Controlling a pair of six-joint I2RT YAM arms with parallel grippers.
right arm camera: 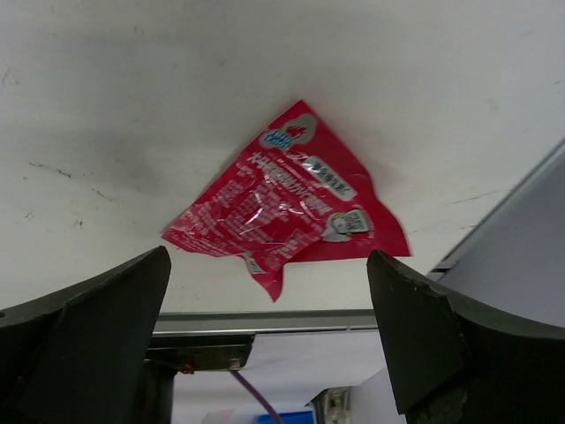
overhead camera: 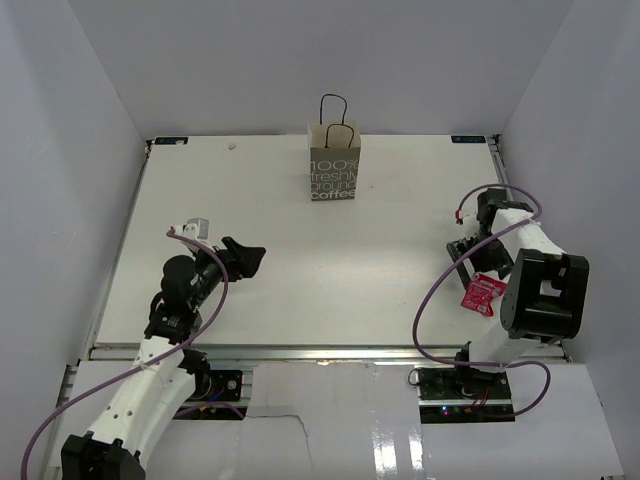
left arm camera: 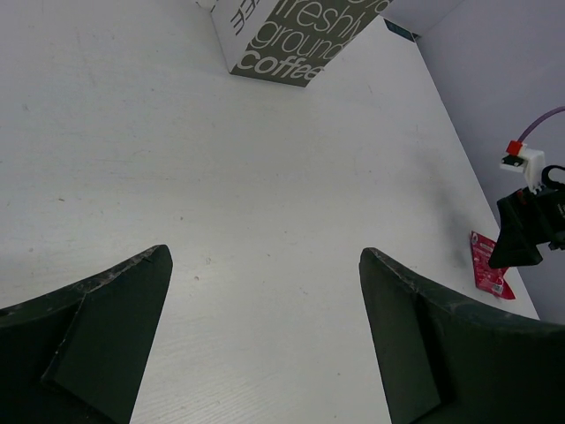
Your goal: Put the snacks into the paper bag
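Note:
The paper bag [overhead camera: 335,166] stands upright at the back middle of the table, grey-brown with black loop handles; its printed side also shows in the left wrist view [left arm camera: 281,40]. One red snack packet [overhead camera: 482,294] lies flat near the table's front right corner, and shows in the right wrist view [right arm camera: 282,208] and the left wrist view [left arm camera: 487,262]. My right gripper [overhead camera: 483,268] is open just behind the packet, pointing at it, jaws apart [right arm camera: 267,256] and empty. My left gripper [overhead camera: 252,258] is open and empty over bare table [left arm camera: 265,256]. No other snacks are in view.
White enclosure walls [overhead camera: 90,120] stand on the left, back and right. A metal rail [overhead camera: 300,352] runs along the table's front edge, close past the red packet [right arm camera: 265,320]. The right wall [right arm camera: 530,230] is close beside the packet.

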